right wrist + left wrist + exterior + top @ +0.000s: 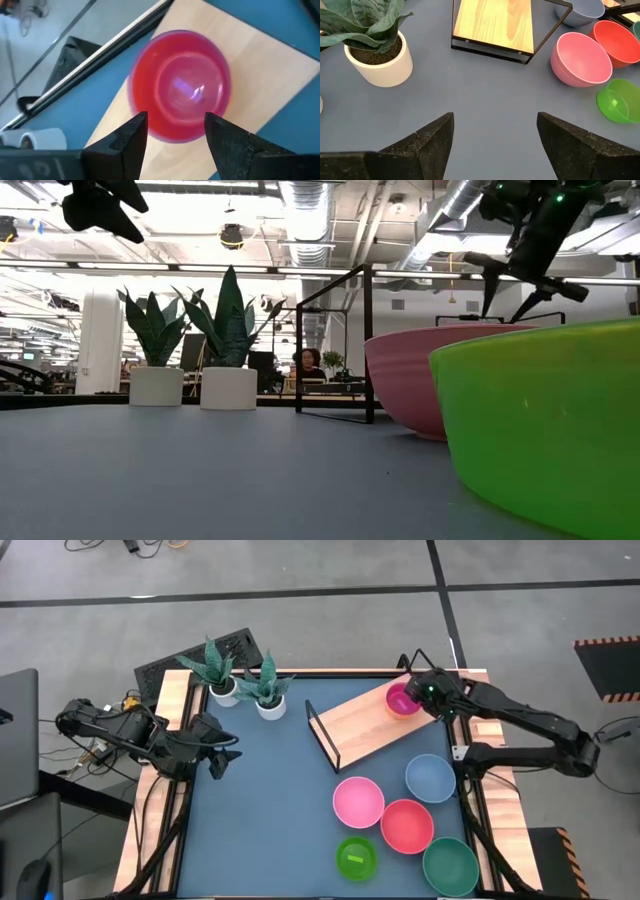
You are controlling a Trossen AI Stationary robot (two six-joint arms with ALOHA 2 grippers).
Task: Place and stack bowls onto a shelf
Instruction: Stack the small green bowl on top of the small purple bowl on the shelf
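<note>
Right hand [175, 132] released above a round glossy bowl [177, 105] on wooden shelf [270, 75].

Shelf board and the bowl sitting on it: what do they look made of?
The shelf board looks like light, matte wood with visible grain, on a thin black wire frame. The bowl on it, below the right gripper, looks like smooth glossy plastic, red inside with a purple rim, and shows a bright glare spot.
</note>
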